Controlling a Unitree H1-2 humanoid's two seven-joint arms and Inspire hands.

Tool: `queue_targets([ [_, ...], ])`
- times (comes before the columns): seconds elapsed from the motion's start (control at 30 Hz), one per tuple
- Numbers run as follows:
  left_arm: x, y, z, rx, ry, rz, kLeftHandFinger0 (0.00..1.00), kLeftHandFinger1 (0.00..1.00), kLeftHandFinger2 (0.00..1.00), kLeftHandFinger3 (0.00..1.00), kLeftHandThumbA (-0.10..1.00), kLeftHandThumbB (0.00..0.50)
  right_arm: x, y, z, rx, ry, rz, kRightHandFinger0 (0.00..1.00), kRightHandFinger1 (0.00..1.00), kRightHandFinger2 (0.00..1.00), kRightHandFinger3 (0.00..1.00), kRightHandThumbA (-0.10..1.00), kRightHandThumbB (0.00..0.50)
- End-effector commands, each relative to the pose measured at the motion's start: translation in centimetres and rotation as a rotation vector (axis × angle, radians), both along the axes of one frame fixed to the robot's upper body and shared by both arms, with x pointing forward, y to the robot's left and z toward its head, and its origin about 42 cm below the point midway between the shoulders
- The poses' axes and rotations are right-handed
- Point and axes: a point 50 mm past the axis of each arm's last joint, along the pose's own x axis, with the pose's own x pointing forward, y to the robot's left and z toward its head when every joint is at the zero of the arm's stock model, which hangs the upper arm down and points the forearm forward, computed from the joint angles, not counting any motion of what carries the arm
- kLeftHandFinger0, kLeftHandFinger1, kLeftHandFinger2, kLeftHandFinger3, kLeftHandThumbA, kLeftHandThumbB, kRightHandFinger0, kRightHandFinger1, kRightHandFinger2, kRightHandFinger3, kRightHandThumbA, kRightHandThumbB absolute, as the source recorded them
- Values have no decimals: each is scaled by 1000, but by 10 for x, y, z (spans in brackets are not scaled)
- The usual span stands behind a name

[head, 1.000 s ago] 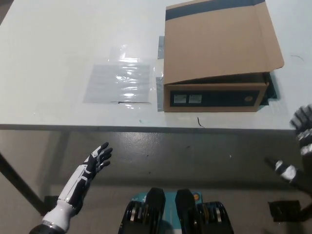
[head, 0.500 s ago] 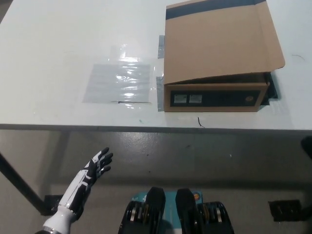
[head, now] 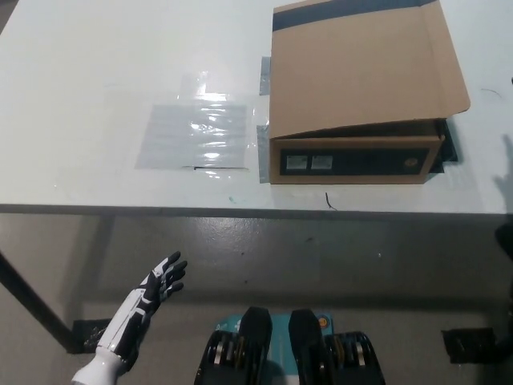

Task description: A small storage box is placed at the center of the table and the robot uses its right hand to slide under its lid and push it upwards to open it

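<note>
White left hand [head: 160, 279] low at the near left, below the table edge, fingers spread apart, holding nothing. Right hand out of sight apart from a dark blur at the right edge, so cannot tell how it stands. Cardboard box [head: 357, 96] on the white table [head: 96, 96], right of centre, lid [head: 365, 68] lying over it, its front edge raised slightly. Clear plastic sheet [head: 196, 136] lying flat just left of the box.

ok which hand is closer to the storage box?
Right, as far as visible. The right hand is a dark sliver at the frame edge, below-right of the storage box; the left hand sits off-table, far lower left.
</note>
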Motion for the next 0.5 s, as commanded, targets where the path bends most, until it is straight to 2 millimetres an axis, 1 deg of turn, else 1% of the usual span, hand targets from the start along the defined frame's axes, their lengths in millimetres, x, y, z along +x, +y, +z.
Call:
queue_targets([
  [0.0, 2, -2, 9, -8, -60, -20, 1000, 1000, 1000, 1000, 1000, 337, 19, 11, 22, 117, -61, 87, 1000, 1000, 1000, 1000, 1000, 305],
  [0.07, 2, -2, 10, -10, -59, -22, 1000, 1000, 1000, 1000, 1000, 341, 23, 16, 22, 145, -71, 121, 1000, 1000, 1000, 1000, 1000, 300],
  [0.13, 2, -3, 10, -11, -55, -21, 1000, 1000, 1000, 1000, 1000, 351, 25, 22, 22, 166, -68, 137, 1000, 1000, 1000, 1000, 1000, 310],
  [0.17, 3, -2, 10, -10, -57, -20, 1000, 1000, 1000, 1000, 1000, 351, 26, 27, 22, 162, -66, 141, 1000, 1000, 1000, 1000, 1000, 304],
  [0.27, 3, -2, 10, -17, -56, -22, 1000, 1000, 1000, 1000, 1000, 352, 27, 35, 22, 164, -41, 138, 1000, 1000, 1000, 1000, 1000, 313],
  [0.33, 2, -3, 10, -16, -53, -17, 1000, 1000, 1000, 1000, 1000, 351, 26, 40, 20, 171, -34, 150, 1000, 1000, 1000, 1000, 1000, 308],
  [0.4, 1, -2, 10, -13, -58, -19, 1000, 1000, 1000, 1000, 1000, 348, 25, 42, 13, 169, -28, 159, 1000, 1000, 1000, 1000, 1000, 289],
  [0.47, 3, -2, 11, -18, -57, -19, 1000, 1000, 1000, 1000, 1000, 356, 26, 45, 12, 172, -25, 167, 1000, 1000, 1000, 1000, 1000, 293],
])
